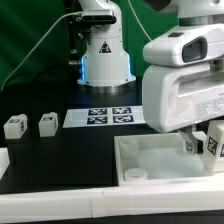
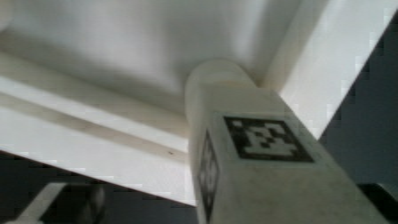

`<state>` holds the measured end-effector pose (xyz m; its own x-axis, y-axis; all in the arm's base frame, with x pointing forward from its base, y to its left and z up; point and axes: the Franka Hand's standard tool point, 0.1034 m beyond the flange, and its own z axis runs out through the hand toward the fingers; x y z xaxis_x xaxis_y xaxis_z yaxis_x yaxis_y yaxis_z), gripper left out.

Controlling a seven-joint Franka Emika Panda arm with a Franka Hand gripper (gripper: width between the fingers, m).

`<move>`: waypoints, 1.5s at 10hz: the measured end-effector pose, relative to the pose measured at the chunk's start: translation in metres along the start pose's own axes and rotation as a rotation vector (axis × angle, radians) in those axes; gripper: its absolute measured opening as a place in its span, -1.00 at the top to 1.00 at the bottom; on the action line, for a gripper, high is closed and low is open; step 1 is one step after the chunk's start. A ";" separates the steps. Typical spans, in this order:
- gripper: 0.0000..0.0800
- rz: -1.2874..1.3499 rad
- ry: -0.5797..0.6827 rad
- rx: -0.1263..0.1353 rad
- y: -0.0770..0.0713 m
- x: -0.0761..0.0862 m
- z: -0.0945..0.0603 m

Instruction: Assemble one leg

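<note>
My gripper hangs over the exterior view's right end of the large white square tray. It is open around a white leg with a black-and-white tag on its side. In the wrist view the leg runs from the jaws toward an inner corner of the tray, with its rounded end close to the tray wall. I cannot tell whether it touches. My fingers barely show in the wrist view. Two more small white legs stand on the black table at the exterior view's left.
The marker board lies behind the tray, in front of the arm's base. A white part shows at the exterior view's left edge. A long white bar runs along the table's front edge.
</note>
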<state>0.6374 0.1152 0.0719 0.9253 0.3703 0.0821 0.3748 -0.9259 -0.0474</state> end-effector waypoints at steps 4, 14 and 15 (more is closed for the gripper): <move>0.27 -0.003 0.000 0.000 -0.001 0.000 0.000; 0.26 0.153 0.004 0.034 0.000 0.000 0.000; 0.26 0.233 0.007 0.057 0.002 0.000 0.001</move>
<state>0.6379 0.1130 0.0713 0.9868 0.1465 0.0688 0.1541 -0.9805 -0.1217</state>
